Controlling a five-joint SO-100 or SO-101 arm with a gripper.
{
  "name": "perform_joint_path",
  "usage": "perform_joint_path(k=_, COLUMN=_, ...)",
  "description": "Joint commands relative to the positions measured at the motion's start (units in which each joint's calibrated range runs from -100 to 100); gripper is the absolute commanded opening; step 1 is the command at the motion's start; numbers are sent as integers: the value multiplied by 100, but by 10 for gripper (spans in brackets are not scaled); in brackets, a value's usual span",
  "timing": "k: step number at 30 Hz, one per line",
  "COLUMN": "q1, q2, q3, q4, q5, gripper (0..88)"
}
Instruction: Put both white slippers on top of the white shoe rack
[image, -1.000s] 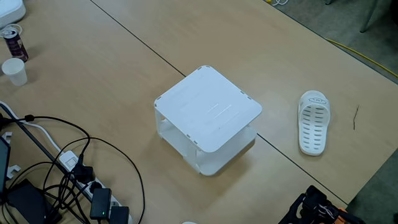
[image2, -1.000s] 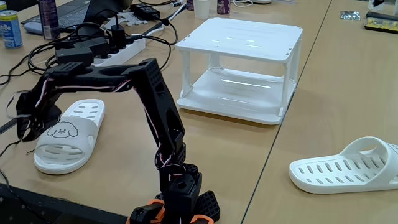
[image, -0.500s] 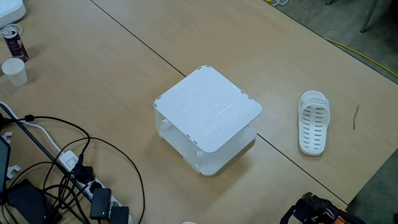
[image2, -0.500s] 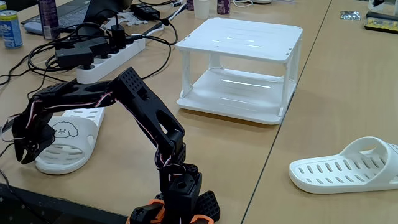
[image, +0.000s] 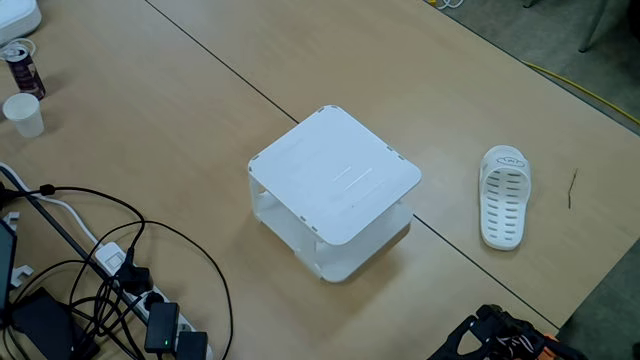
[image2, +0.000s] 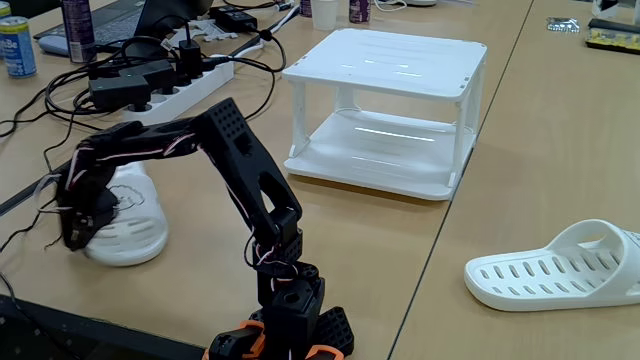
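Task barely begun. Rack (image2: 385, 108) top bare. One slipper (image2: 125, 215) tilted at left of the low fixed view, against gripper (image2: 82, 222); jaw state indeterminate. Other slipper (image: 505, 196) flat on table, right of rack, untouched.

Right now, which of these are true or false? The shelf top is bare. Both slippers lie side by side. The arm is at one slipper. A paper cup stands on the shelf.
1. The white shoe rack has a bare top: true.
2. The white slippers lie side by side: false; one lies far from the other.
3. The gripper is at a slipper: true.
4. A paper cup stands on the rack: false; it stands on the table.
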Motion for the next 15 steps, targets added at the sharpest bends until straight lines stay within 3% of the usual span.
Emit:
perform_joint_path(k=1, q1=463, q2=-598, q3=1437, q4=94, q5=42, gripper=8)
perform_joint_path(k=15, q1=1696, q2=-3047, q3=4098, q4=94, q5=42, gripper=8)
